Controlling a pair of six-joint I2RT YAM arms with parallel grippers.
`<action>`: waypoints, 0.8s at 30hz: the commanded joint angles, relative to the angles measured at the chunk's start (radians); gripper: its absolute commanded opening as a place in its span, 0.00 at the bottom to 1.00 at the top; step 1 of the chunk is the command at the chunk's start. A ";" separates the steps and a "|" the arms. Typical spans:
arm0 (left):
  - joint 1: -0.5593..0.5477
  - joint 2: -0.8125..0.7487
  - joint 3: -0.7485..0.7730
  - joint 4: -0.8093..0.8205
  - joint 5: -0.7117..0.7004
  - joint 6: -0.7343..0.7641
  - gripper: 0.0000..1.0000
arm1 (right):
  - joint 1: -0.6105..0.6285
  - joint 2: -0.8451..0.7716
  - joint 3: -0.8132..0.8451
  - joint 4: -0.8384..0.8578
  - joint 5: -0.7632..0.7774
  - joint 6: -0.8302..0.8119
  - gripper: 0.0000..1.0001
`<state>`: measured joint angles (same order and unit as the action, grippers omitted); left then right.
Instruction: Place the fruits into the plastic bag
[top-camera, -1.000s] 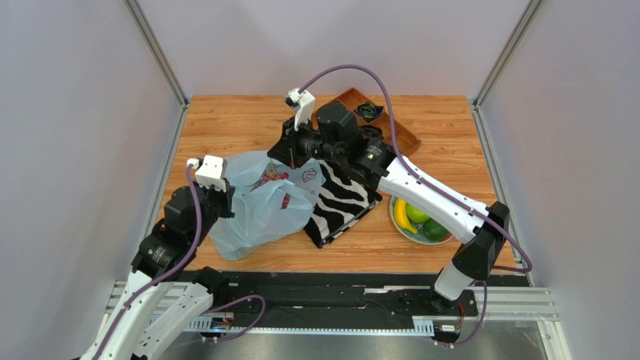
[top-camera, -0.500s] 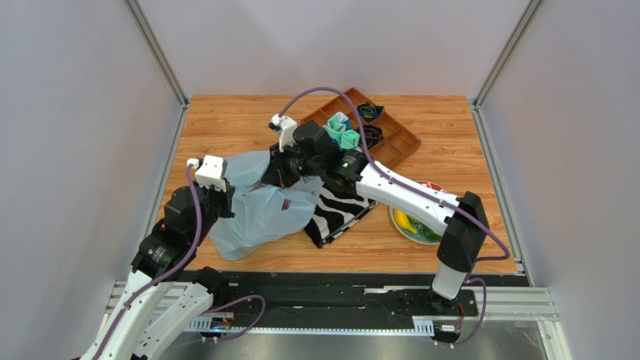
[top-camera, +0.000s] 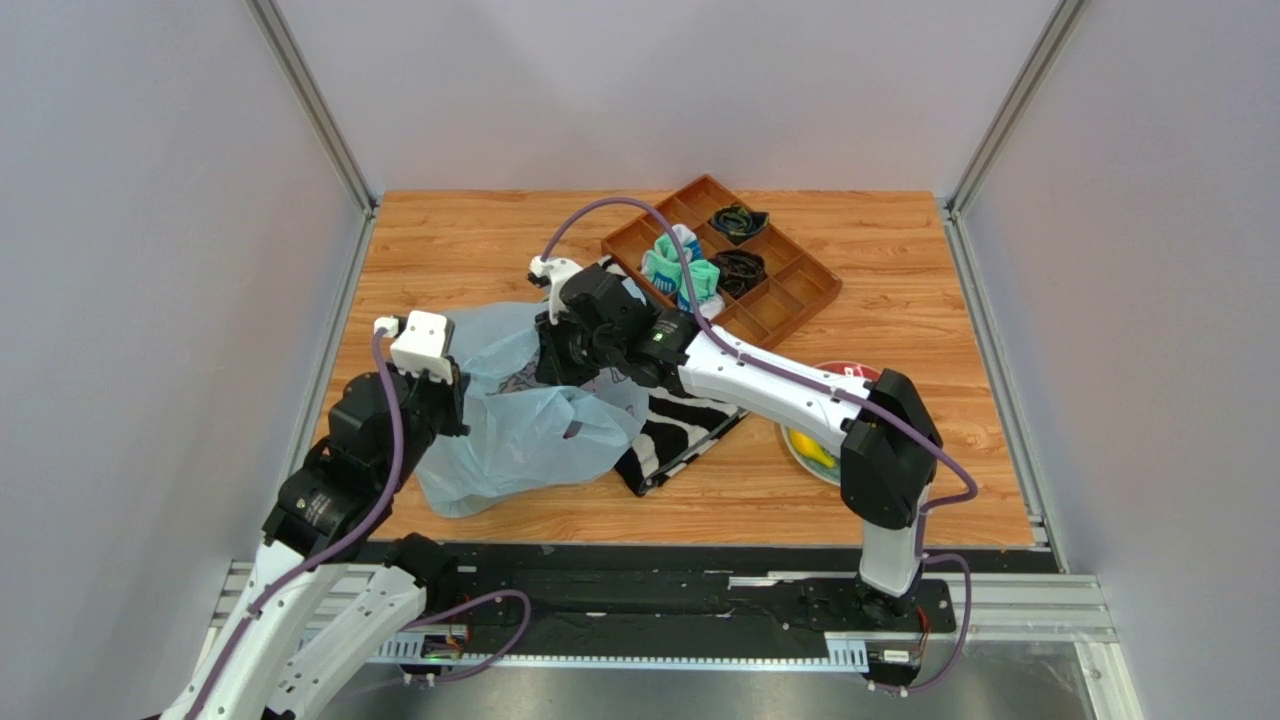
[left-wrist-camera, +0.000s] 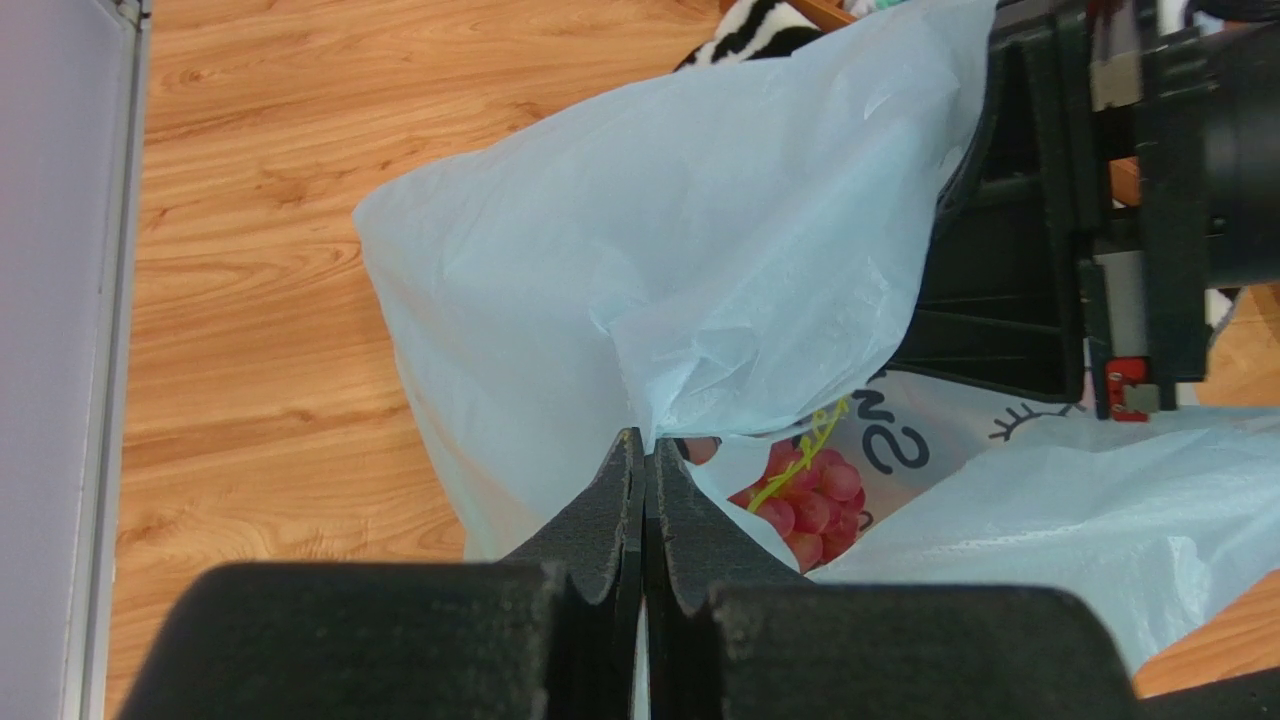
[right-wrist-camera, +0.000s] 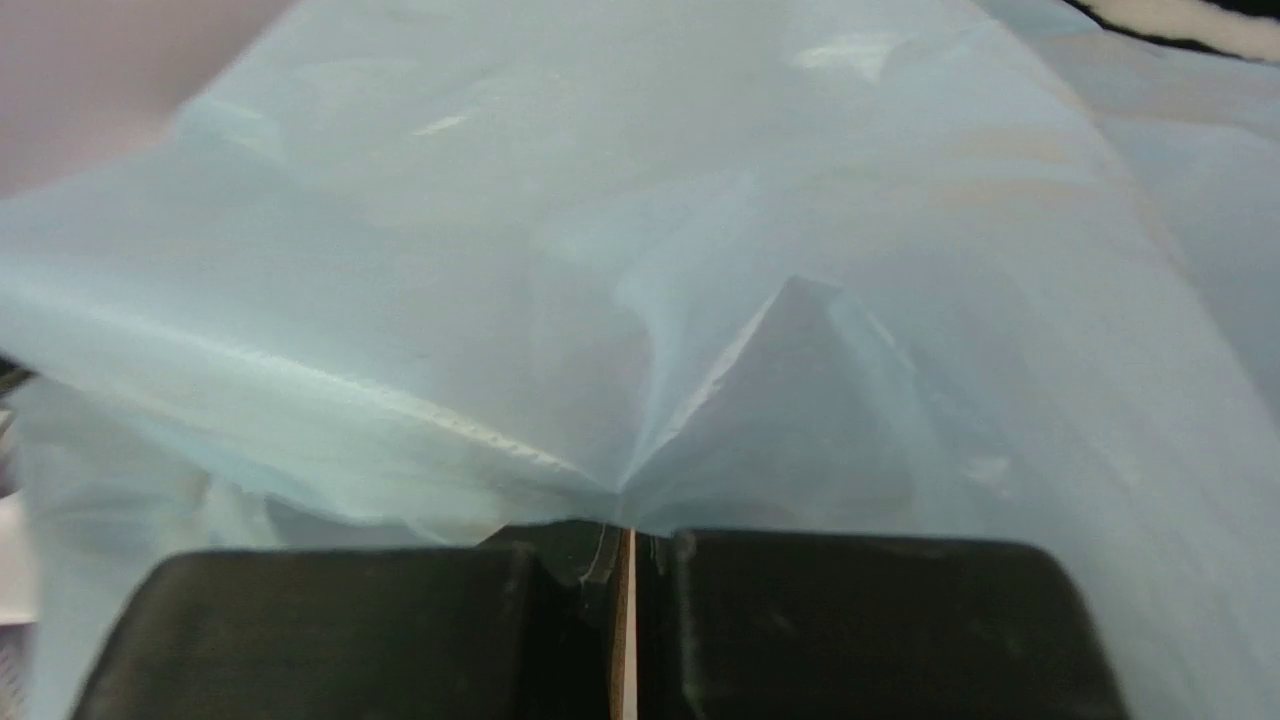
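Note:
The light-blue plastic bag (top-camera: 504, 428) lies crumpled on the table's left half. My left gripper (top-camera: 455, 426) is shut on its near rim (left-wrist-camera: 661, 405). My right gripper (top-camera: 555, 357) is shut on the far rim, a fold of film pinched between its jaws (right-wrist-camera: 622, 507). Through the gap between the rims, the left wrist view shows a red-purple grape bunch (left-wrist-camera: 806, 495) lying inside the bag. A yellow banana (top-camera: 813, 447) peeks from a bowl (top-camera: 851, 371) at the right, under my right elbow. The other fruits are hidden.
A brown compartment tray (top-camera: 781, 293) holding teal-and-white socks (top-camera: 670, 279) stands at the back. The zebra-striped cloth (top-camera: 684, 422) lies just right of the bag, under my right forearm. Grey walls close in the table left and right.
My right gripper has come down with the bag's far rim, uncovering the tray. Its elbow now covers most of the bowl. The left arm has stayed put.

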<state>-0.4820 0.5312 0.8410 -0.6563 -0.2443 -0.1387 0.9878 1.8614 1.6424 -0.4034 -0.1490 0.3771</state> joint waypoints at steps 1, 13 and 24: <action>-0.001 0.000 0.010 0.014 -0.001 0.021 0.00 | -0.003 0.039 0.025 -0.038 0.077 -0.033 0.00; -0.001 0.004 0.010 0.015 -0.001 0.022 0.00 | -0.003 0.024 0.039 -0.051 0.069 -0.063 0.36; -0.001 0.001 0.009 0.009 -0.004 0.021 0.00 | -0.005 -0.042 0.008 -0.043 0.101 -0.079 0.67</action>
<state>-0.4820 0.5327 0.8406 -0.6563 -0.2440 -0.1307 0.9833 1.9076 1.6447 -0.4694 -0.0788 0.3164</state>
